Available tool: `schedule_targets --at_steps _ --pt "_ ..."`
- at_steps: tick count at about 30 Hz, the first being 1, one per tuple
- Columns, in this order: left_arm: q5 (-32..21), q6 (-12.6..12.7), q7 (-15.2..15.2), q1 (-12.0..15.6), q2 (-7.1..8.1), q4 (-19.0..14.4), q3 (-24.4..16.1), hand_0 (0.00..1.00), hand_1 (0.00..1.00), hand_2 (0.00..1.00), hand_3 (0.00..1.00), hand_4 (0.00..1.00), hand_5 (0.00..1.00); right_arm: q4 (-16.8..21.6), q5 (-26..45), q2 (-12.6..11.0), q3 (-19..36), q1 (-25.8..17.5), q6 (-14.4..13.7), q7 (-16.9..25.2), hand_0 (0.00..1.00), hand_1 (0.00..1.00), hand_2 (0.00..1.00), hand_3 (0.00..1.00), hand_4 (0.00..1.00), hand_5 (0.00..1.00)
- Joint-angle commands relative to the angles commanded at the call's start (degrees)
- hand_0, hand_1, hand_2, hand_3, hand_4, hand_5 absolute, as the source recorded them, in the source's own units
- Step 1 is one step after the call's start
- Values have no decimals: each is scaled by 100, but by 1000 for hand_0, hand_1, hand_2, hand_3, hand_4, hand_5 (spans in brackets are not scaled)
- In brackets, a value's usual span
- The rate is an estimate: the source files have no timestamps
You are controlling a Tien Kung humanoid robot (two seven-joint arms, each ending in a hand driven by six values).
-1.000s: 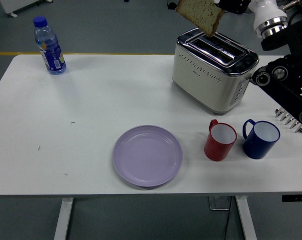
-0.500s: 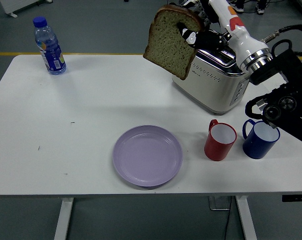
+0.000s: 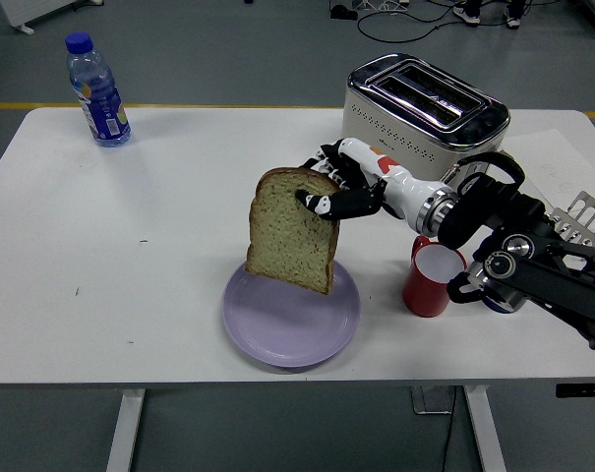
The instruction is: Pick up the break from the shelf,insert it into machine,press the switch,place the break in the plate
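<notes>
Right hand (image 3: pixel 338 189): fingers clamped on the top edge of the bread (image 3: pixel 291 229), one fingertip pressed against the face near the crust; slice hangs nearly upright, slightly tilted, its lower edge over the far part of the plate (image 3: pixel 307 339), and I cannot tell whether it touches. Step in hand, as I judge it: the last one, laying the bread on the plate. To do it well I would lower until the bottom crust meets the plate near its middle, tip the slice flat, then let the fingers part; releasing from upright risks the slice toppling over the rim onto the table (image 3: pixel 159 216). The forearm passes just above the red mug (image 3: pixel 433 278), so I would keep the wrist up and not sweep right. Left hand: not in view. Containers: plate, lilac, nothing lying in it that I can see; red mug, white inside, appears empty; blue mug (image 3: pixel 495 300), mostly hidden behind the arm, contents not visible; toaster (image 3: pixel 425 100), two slots on top, both look empty, standing at the far right of the table behind the hand; bottle (image 3: pixel 97 90), blue cap on, clear liquid inside, far left corner, well apart from everything else. A person's feet in view on the floor beyond the table.
</notes>
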Motion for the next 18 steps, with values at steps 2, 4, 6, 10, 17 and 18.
schedule_targets --at_steps 2,4,6,10,17,18 --pt "14 1 1 4 0 0 -4 666 612 731 704 526 998 -93 202 75 -137 -18 131 -30 124 210 326 475 491 2" --pt "42 -1 4 9 -1 0 -15 666 612 731 704 526 998 -213 382 161 -263 -35 217 -46 124 210 326 475 491 2" --pt "48 -1 5 9 -1 0 -15 668 614 732 704 525 998 -262 450 196 -306 -42 238 -50 123 210 325 474 491 2" --pt "74 -3 6 12 0 0 -21 668 614 732 704 525 998 -409 614 319 -412 -77 274 -47 123 210 325 474 491 2" --pt "96 -1 5 20 0 0 -23 668 614 731 705 525 998 -665 759 531 -471 -208 242 24 144 211 325 476 489 2" --pt "93 -1 4 20 0 0 -22 668 614 731 705 525 998 -691 763 551 -474 -218 233 35 144 211 325 476 489 2"
